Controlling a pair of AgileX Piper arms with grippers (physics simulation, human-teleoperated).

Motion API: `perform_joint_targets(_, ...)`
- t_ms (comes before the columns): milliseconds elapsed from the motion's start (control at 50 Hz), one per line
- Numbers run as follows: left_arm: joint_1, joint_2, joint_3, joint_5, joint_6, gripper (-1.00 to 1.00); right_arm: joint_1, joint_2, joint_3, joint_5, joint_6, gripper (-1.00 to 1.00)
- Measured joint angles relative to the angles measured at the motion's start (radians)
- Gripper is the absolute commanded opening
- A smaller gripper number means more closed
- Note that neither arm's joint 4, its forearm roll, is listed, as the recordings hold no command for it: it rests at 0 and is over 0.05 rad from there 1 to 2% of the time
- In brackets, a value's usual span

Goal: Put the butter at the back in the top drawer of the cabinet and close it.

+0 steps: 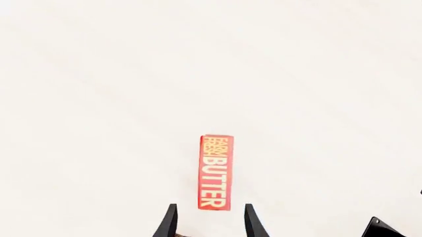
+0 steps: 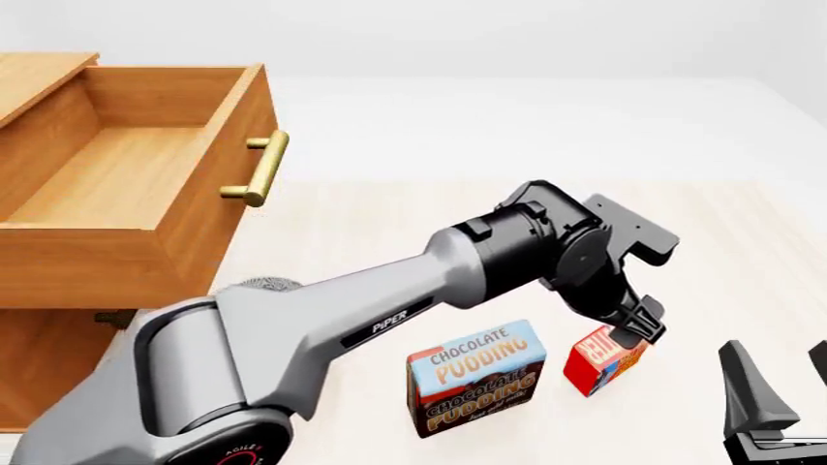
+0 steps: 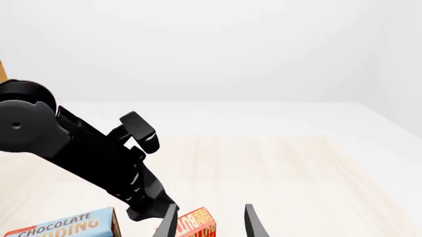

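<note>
Butter (image 2: 603,359): small red box with orange end, lower right of centre in the front view, standing on the table (image 2: 427,223) just right of the pudding box (image 2: 475,377); apart from it. In the left wrist view it lies lengthwise ahead of the fingertips.
Left gripper (image 2: 638,325): above the butter, slanting down to the right; fingers spread, nothing between them; whether they touch the box cannot be told.
Right gripper (image 2: 781,387): lower right corner of the front view, fingers apart, holding nothing.
Top drawer (image 2: 130,179): upper left of the front view, pulled out, brass handle (image 2: 259,170) facing right.
Cabinet (image 2: 52,368): left edge, below the drawer.
</note>
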Motion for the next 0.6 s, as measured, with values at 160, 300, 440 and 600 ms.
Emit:
perform_joint_targets(160,-0.002,0.018,-0.021,0.007,-0.002,1.00,0.000,0.000,0.000,0.000,0.000,1.00)
perform_joint_targets(300,-0.003,0.033,-0.037,0.012,-0.002,1.00,0.000,0.000,0.000,0.000,0.000,1.00)
perform_joint_targets(440,-0.004,0.047,-0.050,0.016,-0.004,1.00,0.000,0.000,0.000,0.000,0.000,1.00)
perform_joint_targets(600,-0.006,0.063,-0.065,0.020,-0.007,1.00,0.000,0.000,0.000,0.000,0.000,1.00)
